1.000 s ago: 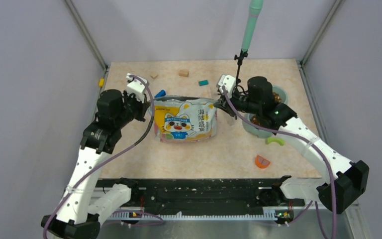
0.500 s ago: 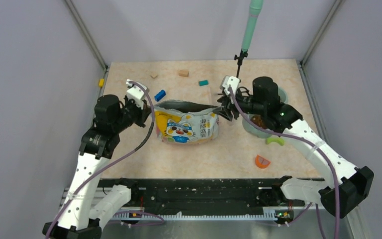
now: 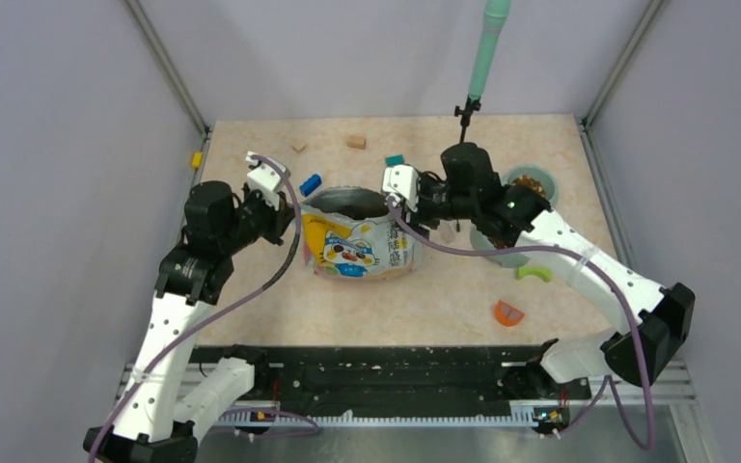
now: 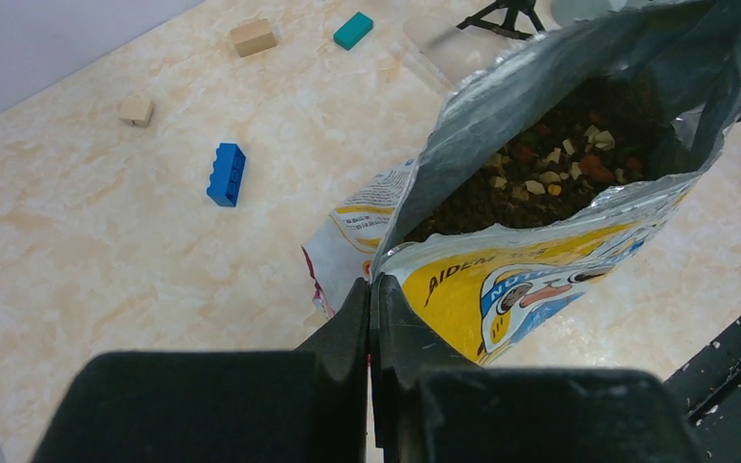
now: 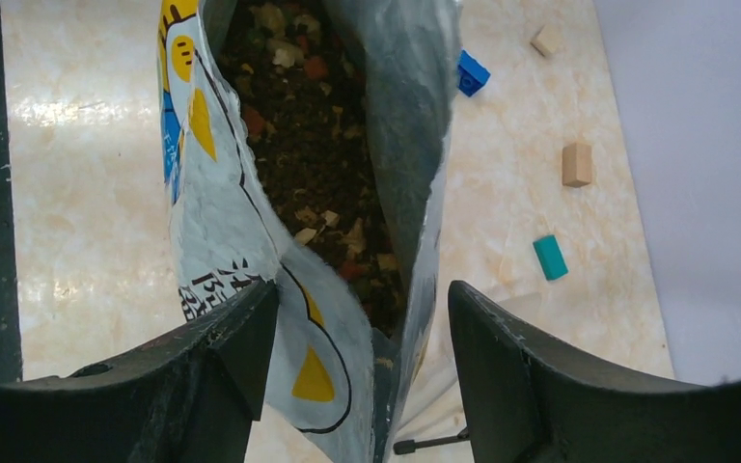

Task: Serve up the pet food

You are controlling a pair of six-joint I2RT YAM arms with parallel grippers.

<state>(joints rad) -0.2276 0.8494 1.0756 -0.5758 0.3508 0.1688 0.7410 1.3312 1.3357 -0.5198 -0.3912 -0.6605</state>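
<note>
Top view: my left gripper (image 3: pixel 288 220) is clenched on the left rim of the bag (image 3: pixel 357 246), which stands mouth-up at mid-table. My right gripper (image 3: pixel 403 203) sits at the bag's right rim. A bowl (image 3: pixel 548 183) lies to the right, partly under my right arm, with brown pieces in it. Left wrist view: my jaws are pressed flat together on the foil edge; the pet food (image 4: pixel 540 169) lies inside the bag as a dark heap with lighter bits. Right wrist view: my jaws stand apart astride the bag's right end — nothing is clamped. Judgement: some food appears served, and the step in hand is managing the opened bag. The next move calls for closing the right jaws on the rim. Obstructions: the stand with a green pole (image 3: pixel 483 58) just beyond my right wrist, a teal block (image 3: pixel 395 160) and a blue block (image 3: pixel 311 182) near the bag's far side — and my own right arm over the bowl area.
</note>
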